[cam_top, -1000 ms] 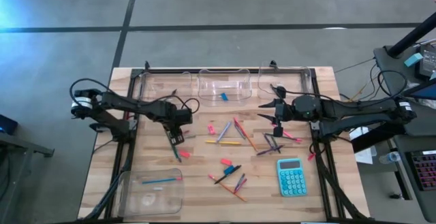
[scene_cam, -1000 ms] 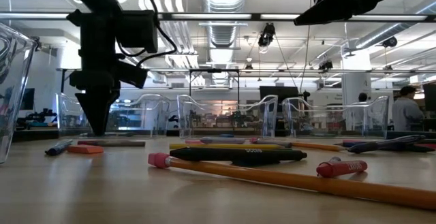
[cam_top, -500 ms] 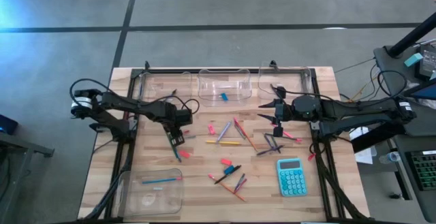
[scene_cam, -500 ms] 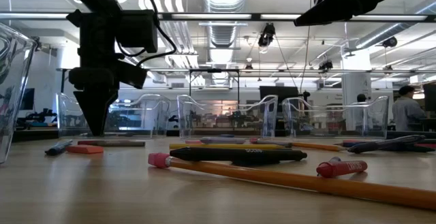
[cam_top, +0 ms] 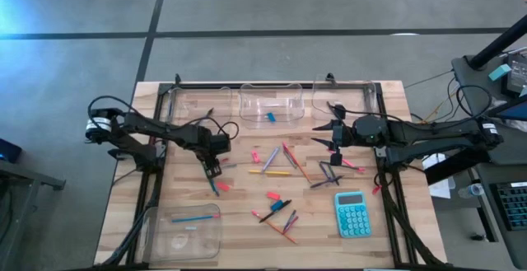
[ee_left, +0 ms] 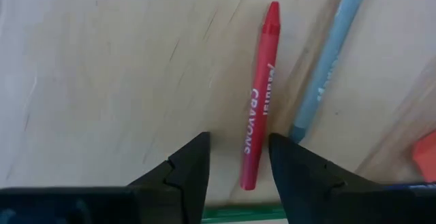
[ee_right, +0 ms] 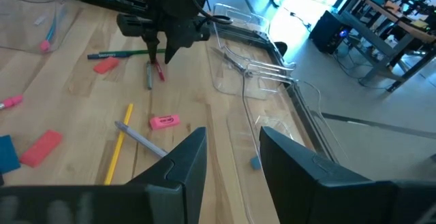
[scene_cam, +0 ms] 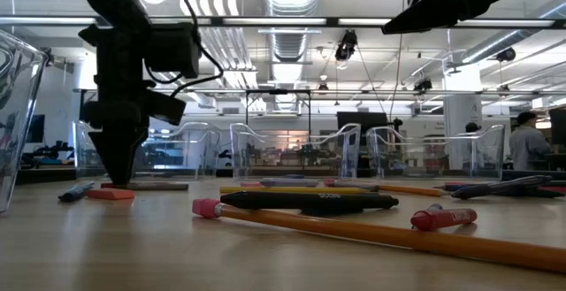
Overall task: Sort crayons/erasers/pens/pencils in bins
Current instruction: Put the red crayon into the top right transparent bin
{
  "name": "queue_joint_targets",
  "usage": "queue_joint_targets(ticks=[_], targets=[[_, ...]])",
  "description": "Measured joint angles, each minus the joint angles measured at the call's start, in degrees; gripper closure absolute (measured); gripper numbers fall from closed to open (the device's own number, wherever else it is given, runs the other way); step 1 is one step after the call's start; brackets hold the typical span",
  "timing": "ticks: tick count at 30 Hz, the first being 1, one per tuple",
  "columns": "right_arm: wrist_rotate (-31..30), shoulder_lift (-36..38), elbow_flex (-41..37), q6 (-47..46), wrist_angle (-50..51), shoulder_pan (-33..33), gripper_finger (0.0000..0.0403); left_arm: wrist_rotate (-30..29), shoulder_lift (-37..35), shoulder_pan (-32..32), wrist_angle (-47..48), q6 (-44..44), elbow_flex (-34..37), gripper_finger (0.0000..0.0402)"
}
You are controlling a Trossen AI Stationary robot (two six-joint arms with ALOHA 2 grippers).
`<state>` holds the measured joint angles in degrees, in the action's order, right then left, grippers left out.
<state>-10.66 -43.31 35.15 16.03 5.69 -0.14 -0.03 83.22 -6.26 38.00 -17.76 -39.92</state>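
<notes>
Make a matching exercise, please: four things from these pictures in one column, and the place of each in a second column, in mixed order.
Things:
1. red crayon
2. teal calculator
3. left gripper
4. blue eraser

Places:
A. inside the middle far bin
B. on the table's near right part
C. lying on the wood between two open fingers
D. low over the red crayon

Pairs: 1-C, 2-B, 3-D, 4-A

Bare wood beside red crayon [ee_left: 258, 94], grey-blue pencil [ee_left: 331, 56] crowding its other side
</notes>
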Motion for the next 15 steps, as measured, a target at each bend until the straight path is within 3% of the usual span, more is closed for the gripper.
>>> queue_joint_targets(ticks=[10, 15], targets=[[0.0, 0.0, 0.0, 0.0, -0.2, 0.0, 0.0275, -0.1, -0.1, 0.0, -0.8, -1.3, 1.8, 0.0266], [0.0, 0.0, 0.0, 0.0, -0.2, 0.0, 0.0275, -0.4, -0.1, 0.0, -1.8, -2.2, 2.1, 0.0288]])
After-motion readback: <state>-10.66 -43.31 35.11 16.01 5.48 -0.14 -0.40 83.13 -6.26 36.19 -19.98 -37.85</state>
